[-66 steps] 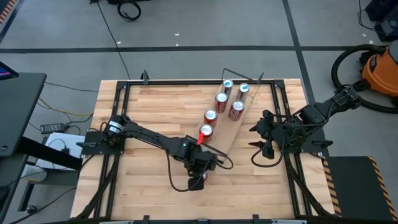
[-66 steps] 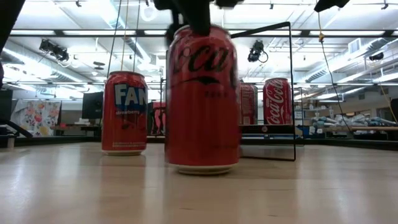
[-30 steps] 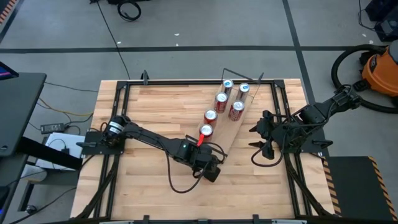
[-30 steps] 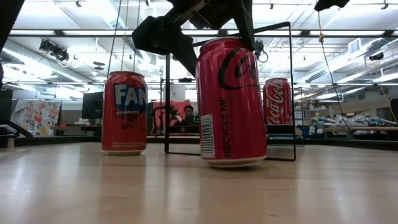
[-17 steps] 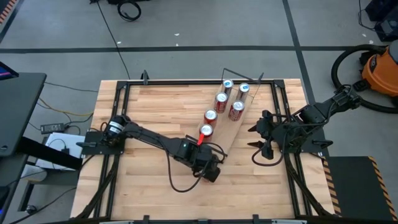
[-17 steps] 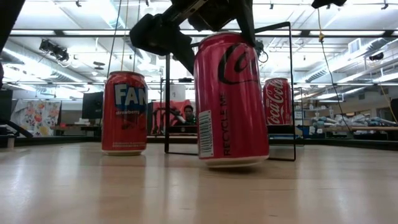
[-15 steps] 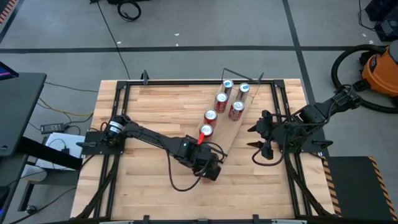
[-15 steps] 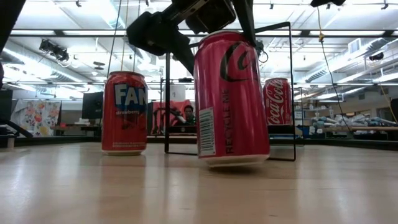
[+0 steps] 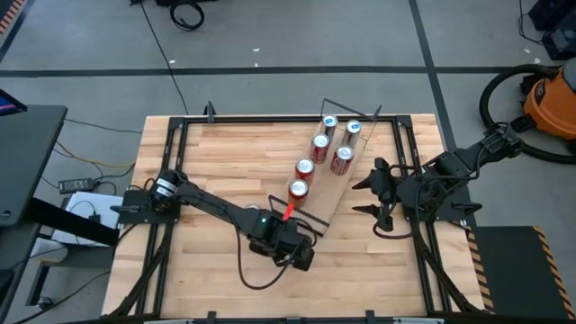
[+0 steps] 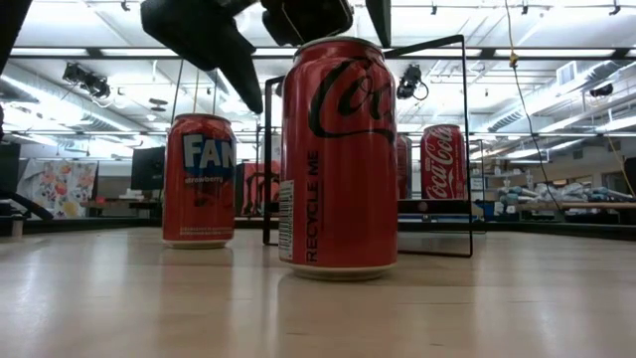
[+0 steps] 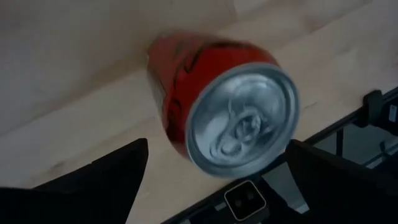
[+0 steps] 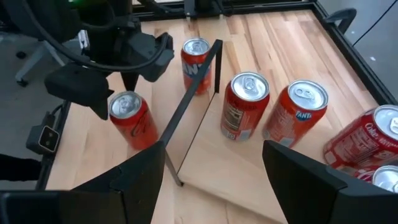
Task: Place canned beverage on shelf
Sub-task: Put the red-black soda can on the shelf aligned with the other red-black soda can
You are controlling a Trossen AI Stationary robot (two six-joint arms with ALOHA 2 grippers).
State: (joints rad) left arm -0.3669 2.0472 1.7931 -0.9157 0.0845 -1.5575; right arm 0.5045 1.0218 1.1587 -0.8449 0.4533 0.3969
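The left gripper [image 9: 301, 256] has drawn back from the shelf [image 9: 335, 184] toward the table's near edge since a moment ago, and its fingers now stand wide apart above the red cola can [image 10: 338, 159] instead of gripping it. That can, lifted and tilted half a second ago, now stands upright on the wooden tabletop [image 9: 225, 171], just off the shelf's near end. The right gripper [image 9: 373, 193] has shifted slightly toward the shelf, fingers spread and empty.

Grey floor [image 9: 297, 36], orange vacuum [image 9: 553, 103], ceiling lights [image 10: 537, 75]
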